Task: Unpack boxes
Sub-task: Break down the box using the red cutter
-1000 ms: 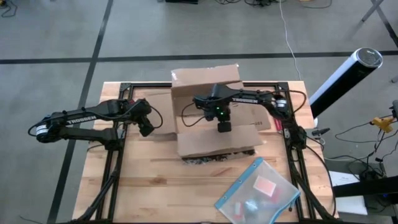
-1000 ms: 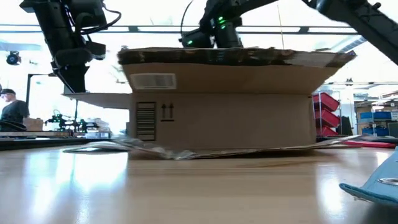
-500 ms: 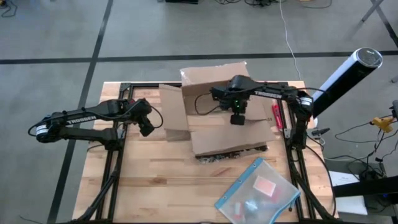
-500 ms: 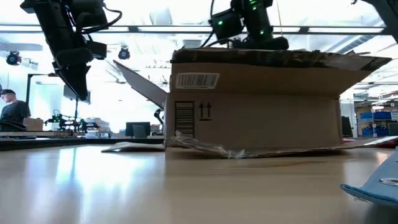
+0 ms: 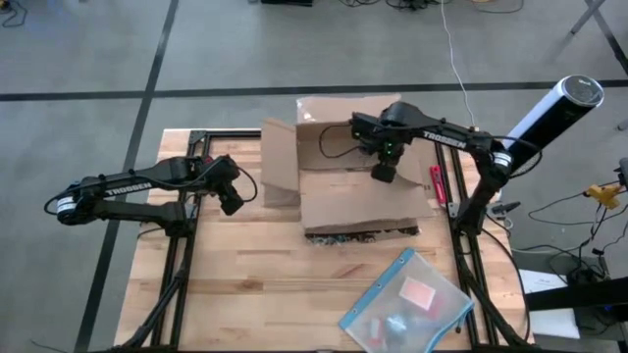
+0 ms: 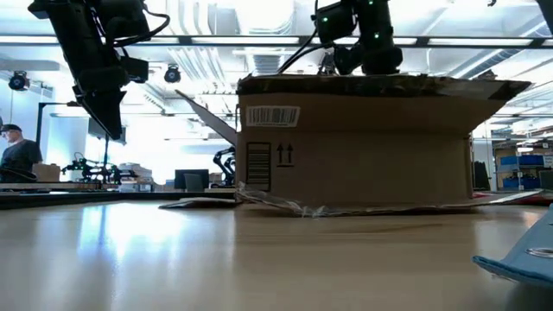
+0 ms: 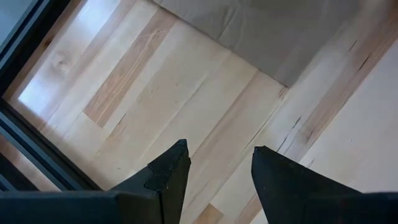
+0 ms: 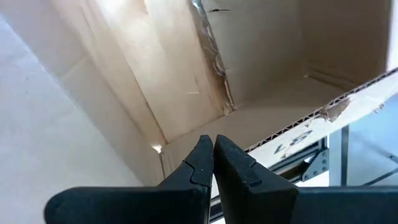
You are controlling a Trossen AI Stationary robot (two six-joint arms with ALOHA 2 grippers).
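Observation:
The brown cardboard box [image 5: 358, 201] [image 6: 354, 147] rests on its bottom at the table's far middle, its top open. Its left flap [image 5: 280, 162] stands up, and the near flap lies spread out level. My right gripper [image 5: 384, 175] [image 8: 213, 142] is shut and points down into the open top near the box's right side. In the low view its fingertips are hidden behind the box's top edge. My left gripper [image 5: 232, 204] [image 7: 221, 162] hangs open over bare wood to the left of the box, clear of it. My right gripper comes from above into the box's open top, its shut fingertips [image 8: 205, 149] over the inner edge [image 8: 186, 134] where a flap meets a wall. Whether the tips touch the cardboard, I cannot tell. Nothing shows between the fingers.
A clear pouch with a blue edge [image 5: 407, 304] [image 6: 518, 255] lies at the near right. A small red tool [image 5: 436, 182] lies right of the box by the black frame rail. Bare wood stretches along the near left. A person [image 6: 13, 151] stands far off in the room.
My right gripper has gone toward the table's right and far edges, staying shut. The box has slid right along the table with it and turned slightly. Its left flap has swung up from lying level to standing.

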